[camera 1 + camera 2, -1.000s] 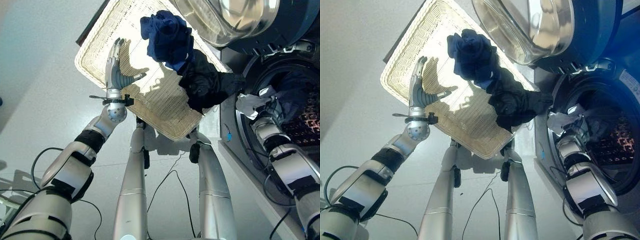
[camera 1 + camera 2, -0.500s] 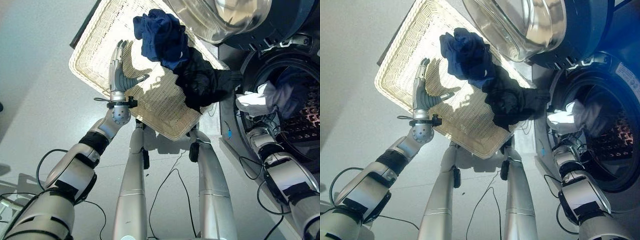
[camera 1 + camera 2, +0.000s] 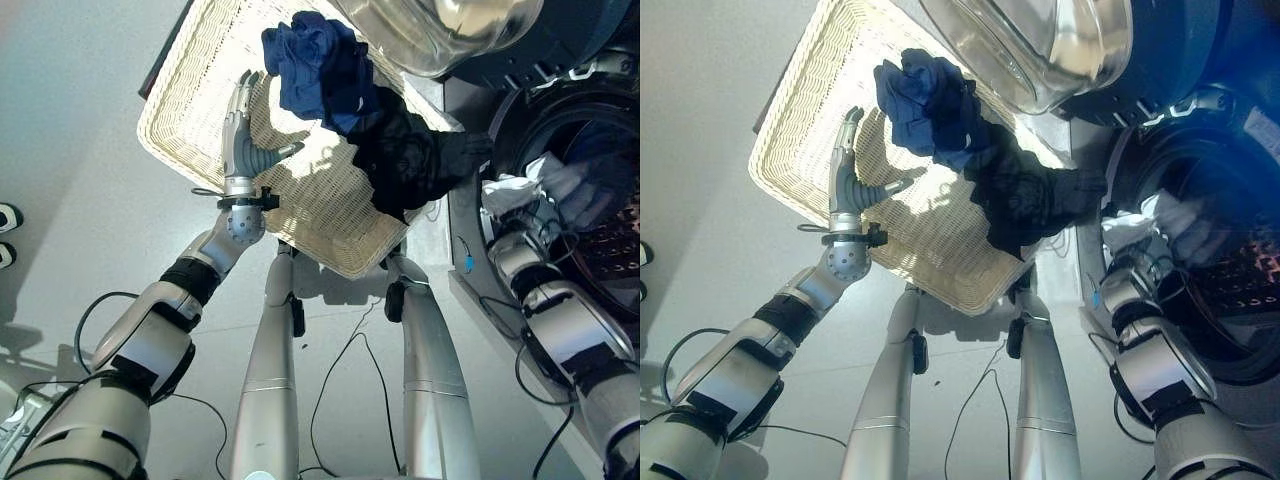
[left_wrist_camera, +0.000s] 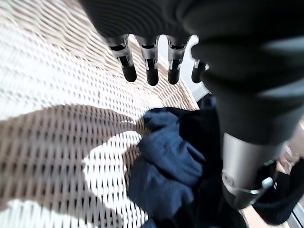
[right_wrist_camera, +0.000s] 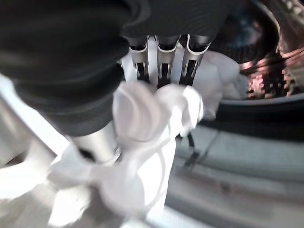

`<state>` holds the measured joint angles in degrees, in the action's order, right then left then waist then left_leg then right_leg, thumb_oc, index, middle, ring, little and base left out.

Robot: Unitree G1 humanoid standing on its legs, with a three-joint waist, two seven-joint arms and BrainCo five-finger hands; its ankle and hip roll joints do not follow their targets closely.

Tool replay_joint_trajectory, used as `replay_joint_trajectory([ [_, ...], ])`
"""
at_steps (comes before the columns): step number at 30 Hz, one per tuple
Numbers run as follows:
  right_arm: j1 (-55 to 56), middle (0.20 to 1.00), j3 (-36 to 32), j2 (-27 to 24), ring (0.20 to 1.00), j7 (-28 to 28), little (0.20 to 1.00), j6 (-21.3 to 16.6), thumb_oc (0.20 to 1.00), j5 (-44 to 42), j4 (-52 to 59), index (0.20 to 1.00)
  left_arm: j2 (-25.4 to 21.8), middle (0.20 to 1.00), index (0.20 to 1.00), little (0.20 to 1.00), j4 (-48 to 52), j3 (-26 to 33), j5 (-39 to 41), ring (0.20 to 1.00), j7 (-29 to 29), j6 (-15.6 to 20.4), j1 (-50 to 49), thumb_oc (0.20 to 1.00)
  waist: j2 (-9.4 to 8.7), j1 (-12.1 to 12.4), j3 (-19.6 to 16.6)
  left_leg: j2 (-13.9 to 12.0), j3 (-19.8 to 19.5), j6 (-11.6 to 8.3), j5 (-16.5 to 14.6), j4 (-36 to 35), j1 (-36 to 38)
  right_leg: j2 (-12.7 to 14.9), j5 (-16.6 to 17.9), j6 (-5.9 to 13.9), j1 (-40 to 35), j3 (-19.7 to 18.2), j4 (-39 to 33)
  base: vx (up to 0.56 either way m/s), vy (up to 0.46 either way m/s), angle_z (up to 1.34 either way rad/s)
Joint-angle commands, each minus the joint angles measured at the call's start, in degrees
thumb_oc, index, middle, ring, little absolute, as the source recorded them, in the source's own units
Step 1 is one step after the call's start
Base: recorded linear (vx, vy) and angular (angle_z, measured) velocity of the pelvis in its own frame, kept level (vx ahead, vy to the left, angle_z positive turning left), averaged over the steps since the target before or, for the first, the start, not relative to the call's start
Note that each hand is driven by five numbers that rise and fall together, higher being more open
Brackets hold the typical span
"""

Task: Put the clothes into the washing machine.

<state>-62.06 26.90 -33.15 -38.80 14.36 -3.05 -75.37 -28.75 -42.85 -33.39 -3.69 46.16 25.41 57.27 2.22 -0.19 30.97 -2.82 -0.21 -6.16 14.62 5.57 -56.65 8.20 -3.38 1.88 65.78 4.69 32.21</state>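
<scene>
A crumpled white cloth garment is held bunched in the right hand at the mouth of the dark front-loading washing machine; the fingers are seen curled into the folds, with cloth spilling loose below the palm. In the head views the same white bundle lies at the rim of the perforated metal drum, where some blue-grey clothing is already lodged.

The garment is judged light, limp and without shape of its own. It is likely to drape, trail and catch on the door seal, so a grip through the bunched middle is thought safer than one at an edge.

Two more pieces remain in the flat, pale woven wicker basket: a crumpled dark blue cloth garment and a black cloth garment that hangs over the basket edge nearest the machine. Both are judged soft and light; the black one could slide off if it is tugged from below, and the two overlap, so one may be dragged along with the other.

The left hand is held over the bare weave beside the blue piece, its fingers straight, its thumb spread, nothing in it.

The machine's round glass-and-steel door stands swung open above the basket's far corner and narrows the way between basket and drum.
</scene>
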Motion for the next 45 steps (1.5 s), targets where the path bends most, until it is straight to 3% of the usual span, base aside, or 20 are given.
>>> replay_joint_trajectory([
  [1, 1.97, 0.2, 2.43, -2.93, 0.2, 1.55, 0.2, 0.94, 0.2, 1.08, -0.65, 0.2, 1.45, 1.0, 1.0, 1.0, 1.07, 2.89, -0.73, 1.0, 0.74, 1.12, 1.25, 1.0, 2.97, -0.07, -1.18, 2.56, 2.86, 0.35, -6.46, 7.67, -1.45, -3.15, 14.65, 6.19, -4.9, 2.52, -18.56, 0.0, 0.0, 0.0],
  [24, 1.82, 0.2, 2.71, -3.58, 0.2, 3.0, 0.2, 0.47, 0.2, -2.08, -0.95, 0.2, 0.59, 1.0, 1.0, 1.0, 2.74, 2.88, -0.44, 1.0, 0.23, 0.66, 0.8, 1.0, 2.97, 0.17, -1.18, 2.7, 2.56, 0.45, -6.37, 8.03, -2.37, -3.2, 14.82, 6.19, -4.05, 2.66, -18.17, 0.0, 0.0, 0.0],
  [27, 2.09, 0.2, 1.05, -4.43, 0.2, 1.97, 0.2, -0.57, 0.2, -10.26, -0.96, 0.2, 0.06, 1.0, 1.0, 1.0, 2.93, 2.94, -0.11, 1.0, -0.13, 0.75, 0.66, 1.0, 2.85, 0.18, -1.18, 2.52, 2.64, 0.37, -6.53, 8.25, -2.31, -3.2, 14.68, 6.19, -4.12, 2.64, -18.0, 0.0, 0.0, 0.0],
  [28, 2.32, 0.2, -1.39, -6.22, 0.2, 0.18, 0.2, -1.53, 0.2, -19.82, -0.82, 0.2, -0.78, 1.0, 1.0, 1.0, 3.06, 2.97, 0.18, 1.0, -0.55, 0.84, 0.37, 1.0, 2.42, 0.17, -1.18, 2.36, 2.46, 0.26, -6.84, 8.69, -2.26, -3.21, 14.57, 6.22, -4.19, 2.65, -17.67, 0.0, 0.0, 0.0],
  [31, 3.22, 0.2, -4.83, -9.04, 0.2, -1.96, 0.2, -2.75, 0.2, -28.05, 0.3, 0.2, -2.22, 1.0, 1.0, 1.0, 3.53, 3.24, 0.34, 1.0, -0.69, 1.14, -0.56, 1.0, 1.67, -0.07, -1.18, 2.13, 2.32, 0.11, -7.16, 9.04, -2.17, -3.33, 14.57, 6.31, -4.32, 2.62, -17.52, 0.0, -0.016, 0.0],
  [32, 4.63, 0.2, -9.85, -13.3, 0.2, -5.74, 0.2, -6.99, 0.2, -38.62, 0.65, 0.2, -3.97, 1.0, 1.0, 1.0, 4.88, 3.53, -0.2, 1.0, -0.37, 1.28, -2.55, 1.0, 0.59, -0.31, -1.18, 1.95, 1.89, 0.13, -7.73, 9.47, -2.11, -3.59, 14.64, 6.46, -4.68, 2.63, -17.61, 0.01, -0.064, -0.01],
  [35, 5.64, 0.2, -11.67, -14.77, 0.2, -6.19, 0.2, -8.17, 0.2, -41.02, 0.98, 0.2, -4.65, 1.0, 1.0, 1.0, 5.52, 3.85, -0.53, 1.0, -0.2, 1.39, -3.47, 1.0, 0.15, -0.52, -1.18, 1.92, 1.69, 0.11, -7.86, 9.49, -2.14, -3.67, 14.76, 6.55, -4.79, 2.68, -17.7, 0.0, -0.03, 0.0],
  [36, 7.98, 0.2, -14.35, -16.52, 0.2, -8.02, 0.2, -11.29, 0.2, -46.66, 1.93, 0.2, -5.58, 1.0, 1.0, 1.0, 6.84, 4.03, -1.09, 1.0, 0.33, 1.31, -5.33, 1.0, -0.51, -0.69, -1.18, 1.73, 1.47, 0.09, -8.34, 9.55, -1.7, -3.87, 14.71, 6.7, -5.37, 2.77, -17.76, 0.0, -0.032, 0.02],
  [38, 7.98, 0.2, -14.35, -16.52, 0.2, -8.02, 0.2, -11.29, 0.2, -46.66, 1.93, 0.2, -5.58, 1.0, 1.0, 1.0, 6.84, 4.03, -1.09, 1.0, 0.33, 1.31, -5.33, 1.0, -0.51, -0.69, -1.18, 1.73, 1.47, 0.09, -8.34, 9.55, -1.7, -3.87, 14.71, 6.7, -5.37, 2.77, -17.76, -0.01, -0.042, 0.01],
  [39, 13.06, 0.2, -20.33, -20.08, 0.2, -12.82, 0.2, -18.56, 0.2, -57.43, 4.73, 0.2, -8.17, 1.0, 1.0, 1.0, 9.22, 4.76, -1.93, 1.0, 1.19, 1.25, -8.35, 1.0, -2.2, -1.51, -1.18, 1.48, 1.3, 0.08, -8.38, 9.19, -1.7, -4.14, 15.38, 6.99, -5.61, 2.97, -18.28, -0.02, -0.053, -0.01],
  [41, 13.06, 0.2, -20.33, -20.08, 0.2, -12.82, 0.2, -18.56, 0.2, -57.43, 4.73, 0.2, -8.17, 1.0, 1.0, 1.0, 9.22, 4.76, -1.93, 1.0, 1.19, 1.25, -8.35, 1.0, -2.2, -1.51, -1.18, 1.48, 1.3, 0.08, -8.38, 9.19, -1.7, -4.14, 15.38, 6.99, -5.61, 2.97, -18.28, -0.01, -0.043, -0.02],
  [42, 18.49, 0.2, -26.09, -24.09, 0.2, -15.26, 0.2, -25.87, 0.2, -65.68, 6.62, 0.2, -10.52, 1.0, 1.0, 1.0, 9.69, 4.96, -2.2, 1.0, 2.07, 1.63, -10.02, 1.0, -4.03, -2.92, -1.18, 0.97, 1.59, 0.0, -8.6, 8.49, -1.16, -4.33, 16.03, 7.4, -6.21, 3.01, -19.23, 0.0, 0.0, 0.0],
  [43, 20.24, 0.2, -28.51, -27.38, 0.2, -16.53, 0.2, -28.76, 0.2, -66.55, 7.49, 0.2, -12.19, 1.0, 1.0, 1.0, 8.67, 4.37, -1.06, 1.0, 1.55, 1.9, -8.61, 1.0, -5.11, -3.64, -1.18, 0.76, 1.47, -0.17, -8.88, 8.25, -0.93, -4.45, 16.16, 7.62, -6.47, 2.82, -19.73, -0.02, -0.03, -0.01],
  [45, 19.68, 0.2, -28.75, -29.71, 0.2, -15.84, 0.2, -29.47, 0.2, -66.88, 6.13, 0.2, -13.68, 1.0, 1.0, 1.0, 7.14, 3.47, 0.2, 1.0, 0.46, 2.59, -6.52, 1.0, -5.51, -3.78, -1.18, 0.71, 1.23, -0.27, -8.96, 7.91, -0.65, -4.36, 16.12, 7.77, -6.91, 2.85, -20.19, 0.0, 0.0, 0.0],
])
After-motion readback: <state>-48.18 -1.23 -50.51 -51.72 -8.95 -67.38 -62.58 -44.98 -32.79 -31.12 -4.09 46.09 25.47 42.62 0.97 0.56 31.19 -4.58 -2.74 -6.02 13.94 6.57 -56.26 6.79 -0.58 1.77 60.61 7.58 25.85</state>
